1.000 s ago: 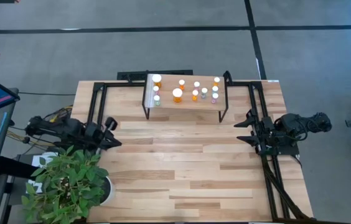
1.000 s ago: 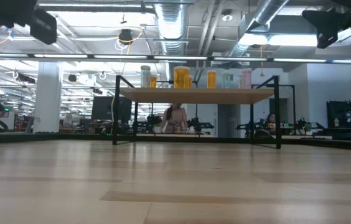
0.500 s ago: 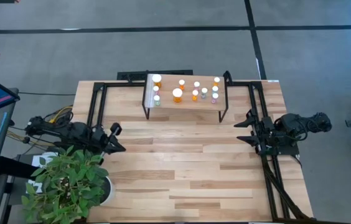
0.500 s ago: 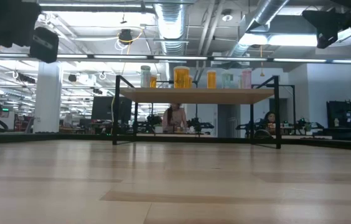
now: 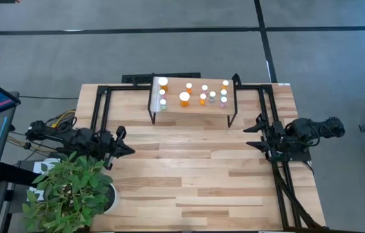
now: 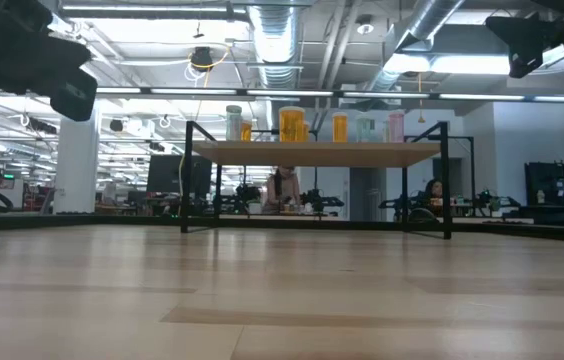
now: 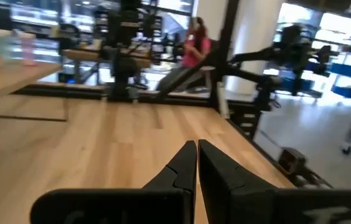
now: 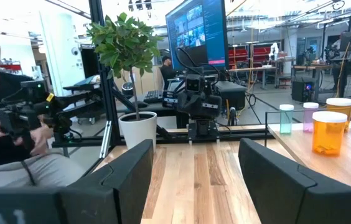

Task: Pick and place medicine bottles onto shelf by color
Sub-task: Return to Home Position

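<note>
Many medicine bottles [image 5: 184, 98] on shelf [image 5: 194, 107] | left gripper [image 7: 196, 146] fingers pressed together | right gripper [image 8: 195, 150] fingers wide

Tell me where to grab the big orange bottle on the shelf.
I'd grip the big orange bottle round its body, coming in level from the shelf's front edge. It stands upright near that edge, with gaps on both sides.
</note>
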### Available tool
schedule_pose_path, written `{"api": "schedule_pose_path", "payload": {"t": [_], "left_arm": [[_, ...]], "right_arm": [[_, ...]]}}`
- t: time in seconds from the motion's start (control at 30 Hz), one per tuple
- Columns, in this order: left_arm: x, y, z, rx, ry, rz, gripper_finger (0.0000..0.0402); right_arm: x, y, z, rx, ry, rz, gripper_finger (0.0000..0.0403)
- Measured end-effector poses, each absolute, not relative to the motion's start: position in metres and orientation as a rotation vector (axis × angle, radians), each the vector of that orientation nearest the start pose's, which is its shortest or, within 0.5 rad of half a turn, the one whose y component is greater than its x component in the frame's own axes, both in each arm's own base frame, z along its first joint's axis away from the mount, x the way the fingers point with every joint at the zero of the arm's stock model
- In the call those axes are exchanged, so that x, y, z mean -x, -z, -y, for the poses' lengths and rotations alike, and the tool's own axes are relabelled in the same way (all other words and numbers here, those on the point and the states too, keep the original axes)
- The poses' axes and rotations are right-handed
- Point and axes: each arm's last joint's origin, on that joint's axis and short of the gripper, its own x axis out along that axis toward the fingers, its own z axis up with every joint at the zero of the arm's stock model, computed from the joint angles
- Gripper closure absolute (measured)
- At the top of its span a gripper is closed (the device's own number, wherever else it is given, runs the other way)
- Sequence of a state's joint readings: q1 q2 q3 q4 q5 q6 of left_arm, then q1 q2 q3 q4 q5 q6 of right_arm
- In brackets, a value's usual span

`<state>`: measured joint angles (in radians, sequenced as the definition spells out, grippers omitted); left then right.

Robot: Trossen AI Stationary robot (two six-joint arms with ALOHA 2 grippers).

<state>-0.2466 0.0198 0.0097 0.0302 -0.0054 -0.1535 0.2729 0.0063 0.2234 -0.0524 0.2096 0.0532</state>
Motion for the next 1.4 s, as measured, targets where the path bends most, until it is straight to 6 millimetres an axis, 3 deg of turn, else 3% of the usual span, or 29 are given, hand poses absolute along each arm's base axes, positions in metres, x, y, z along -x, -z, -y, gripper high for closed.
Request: {"api": "schedule_pose_path", "payload": {"t": [1.4], "left_arm": [[-0.0957, -0.1676, 0.0231, 0.182, 0.216, 0.001, 0.0398]], "right_arm": [[-0.0759, -0.2323, -0.015, -0.093, -0.067, 0.159, 0.0143]]}}
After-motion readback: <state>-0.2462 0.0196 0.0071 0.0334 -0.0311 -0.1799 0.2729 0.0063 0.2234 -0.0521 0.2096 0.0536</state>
